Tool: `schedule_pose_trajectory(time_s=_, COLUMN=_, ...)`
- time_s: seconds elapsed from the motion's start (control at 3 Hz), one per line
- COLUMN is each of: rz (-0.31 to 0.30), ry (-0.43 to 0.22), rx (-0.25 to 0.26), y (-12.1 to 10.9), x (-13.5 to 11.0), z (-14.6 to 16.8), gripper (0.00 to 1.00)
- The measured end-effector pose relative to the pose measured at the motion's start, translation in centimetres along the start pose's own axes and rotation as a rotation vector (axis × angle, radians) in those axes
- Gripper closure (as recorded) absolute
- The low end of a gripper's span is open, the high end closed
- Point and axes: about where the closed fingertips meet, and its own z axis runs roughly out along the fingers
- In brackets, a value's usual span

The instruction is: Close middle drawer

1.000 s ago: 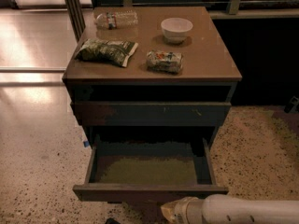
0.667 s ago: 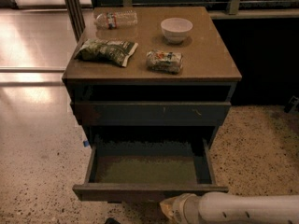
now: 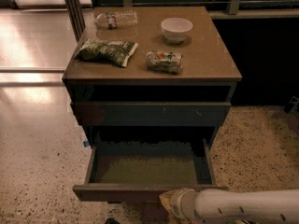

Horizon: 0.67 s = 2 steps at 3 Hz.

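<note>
Nearest the camera, in front of the cabinet (image 3: 212,62), a white arm (image 3: 245,206) reached in from the right. Its gripper (image 3: 172,201) sat against the lower front edge of the middle drawer (image 3: 147,170); whether it was open or closed could not be told.

The floor (image 3: 39,171) around the cabinet's base was pale speckled stone.

The middle drawer stood pulled well out of the cabinet towards the camera. It was wide and shallow, nearly as wide as the cabinet, with a plain dark grey-brown front, dark side walls and an olive-grey inner floor. Above it, the upper drawer front (image 3: 149,113) lay almost flush in the cabinet and bore a few small pale scratches.

On the cabinet's brown top, a green snack bag (image 3: 106,51) lay at the front left, with a smaller packet (image 3: 164,61) near the middle. Farther back stood a white bowl (image 3: 176,29), and a clear bottle (image 3: 116,19) lay on its side at the back left.

Left of the cabinet the floor turned glossy (image 3: 32,36). Right of the cabinet it was dark.
</note>
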Motion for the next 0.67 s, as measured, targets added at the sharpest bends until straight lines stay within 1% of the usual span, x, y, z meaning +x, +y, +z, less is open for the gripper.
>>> schedule_pose_trajectory(time_s=0.33, rz=-0.021, ry=-0.014, rx=0.020, y=-0.3, x=-0.8, z=1.2, gripper=1.00)
schedule_pose_trajectory(time_s=0.67, rz=-0.050, ry=-0.047, rx=0.048, y=-0.9, x=-2.8, z=2.8, gripper=1.00)
